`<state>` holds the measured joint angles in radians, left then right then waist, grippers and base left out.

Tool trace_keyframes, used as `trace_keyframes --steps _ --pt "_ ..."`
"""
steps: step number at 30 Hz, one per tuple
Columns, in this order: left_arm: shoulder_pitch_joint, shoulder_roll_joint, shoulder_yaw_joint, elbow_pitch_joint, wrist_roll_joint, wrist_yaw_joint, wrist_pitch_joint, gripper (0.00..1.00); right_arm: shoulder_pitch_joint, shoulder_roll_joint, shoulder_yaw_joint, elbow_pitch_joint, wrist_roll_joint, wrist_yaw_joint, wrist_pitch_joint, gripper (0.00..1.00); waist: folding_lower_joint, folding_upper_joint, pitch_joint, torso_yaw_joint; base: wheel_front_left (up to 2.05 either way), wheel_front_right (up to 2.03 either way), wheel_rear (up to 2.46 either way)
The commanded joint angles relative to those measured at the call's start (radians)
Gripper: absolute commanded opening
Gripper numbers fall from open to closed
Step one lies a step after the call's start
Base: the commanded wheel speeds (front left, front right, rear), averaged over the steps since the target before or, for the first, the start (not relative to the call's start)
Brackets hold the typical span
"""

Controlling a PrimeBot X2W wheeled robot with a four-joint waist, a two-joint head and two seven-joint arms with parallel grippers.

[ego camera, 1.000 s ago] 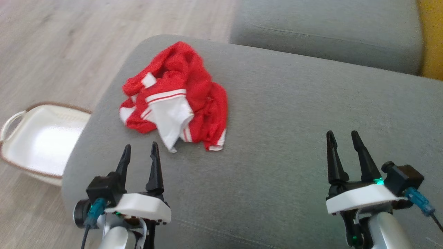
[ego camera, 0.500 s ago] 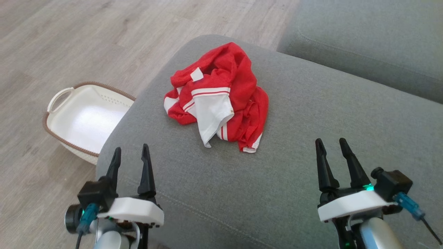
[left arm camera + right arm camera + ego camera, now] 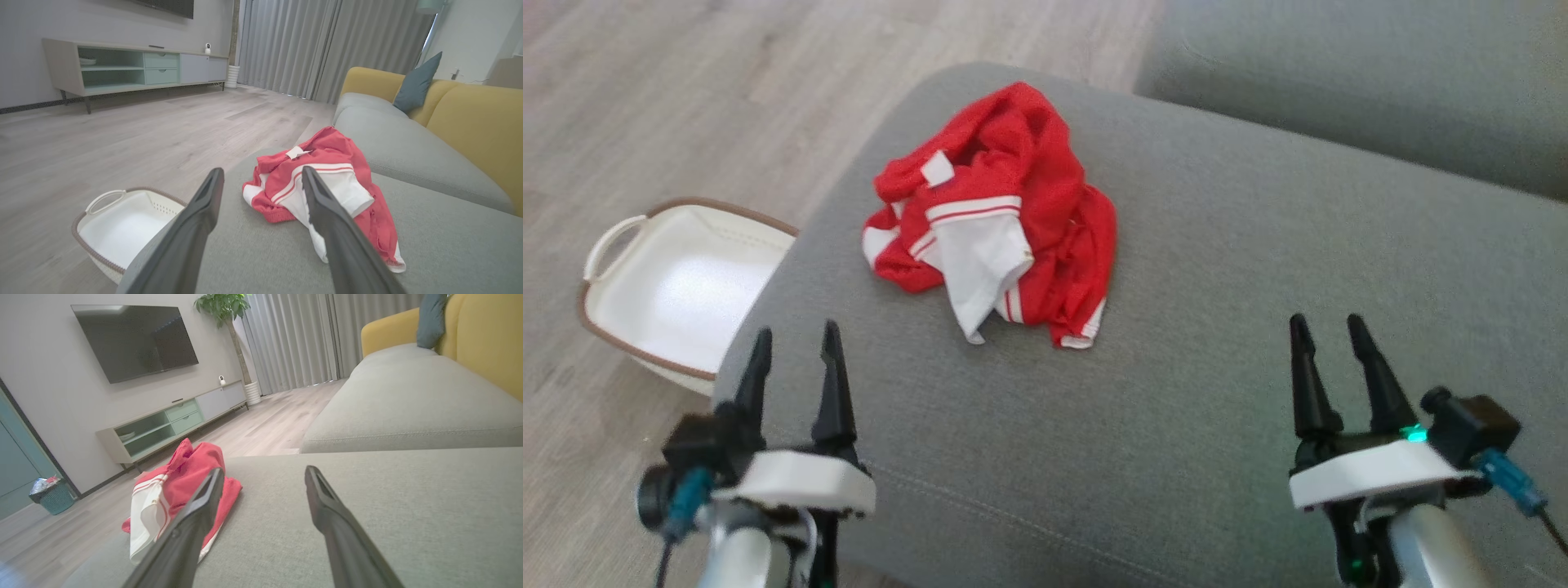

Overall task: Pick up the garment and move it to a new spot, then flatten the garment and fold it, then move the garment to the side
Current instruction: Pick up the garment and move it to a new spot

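A crumpled red garment [image 3: 1013,212] with white panels and stripes lies on the grey sofa seat [image 3: 1217,351], near its left end. It lies just beyond my fingers in the left wrist view as the garment [image 3: 327,171], and left of centre in the right wrist view as the garment [image 3: 179,482]. My left gripper [image 3: 796,339] hovers open over the seat's left front corner, below and left of the cloth, holding nothing. My right gripper [image 3: 1327,327] stands open far to the right of the garment, also with nothing between its fingers.
A white basket [image 3: 670,286] with a brown rim sits on the wooden floor [image 3: 686,98] beside the sofa's left end. A second grey cushion [image 3: 1339,90] lies behind. Yellow backrests [image 3: 478,122], a TV cabinet [image 3: 122,69] and curtains stand further off.
The head camera has swung, so the whole picture shifted first right and then back left. The garment lies as before. Both grippers stay open.
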<state>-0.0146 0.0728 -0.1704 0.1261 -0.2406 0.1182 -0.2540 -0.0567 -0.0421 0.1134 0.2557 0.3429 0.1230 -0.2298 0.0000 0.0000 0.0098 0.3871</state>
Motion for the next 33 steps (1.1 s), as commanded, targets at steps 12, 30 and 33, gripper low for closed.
trace_keyframes --steps 12,30,33 --pt "-0.420 0.165 0.092 0.010 -0.055 -0.126 0.159 1.00 -0.160 -0.008 -0.108 -0.161 -0.088 0.008 0.029 1.00 0.0000 0.0000 0.241 -0.215 0.00 0.00 0.00" --pt "-0.972 0.316 0.010 0.422 -0.181 -0.241 0.619 1.00 -0.229 -0.008 -0.105 -0.303 -0.102 0.008 0.059 1.00 0.0000 0.0000 0.466 -0.338 0.00 0.00 0.00" --pt "-1.020 0.318 -0.004 0.491 -0.187 -0.243 0.640 1.00 -0.235 -0.008 -0.098 -0.304 -0.100 0.008 0.056 1.00 0.0000 0.0000 0.484 -0.354 0.00 0.00 0.00"
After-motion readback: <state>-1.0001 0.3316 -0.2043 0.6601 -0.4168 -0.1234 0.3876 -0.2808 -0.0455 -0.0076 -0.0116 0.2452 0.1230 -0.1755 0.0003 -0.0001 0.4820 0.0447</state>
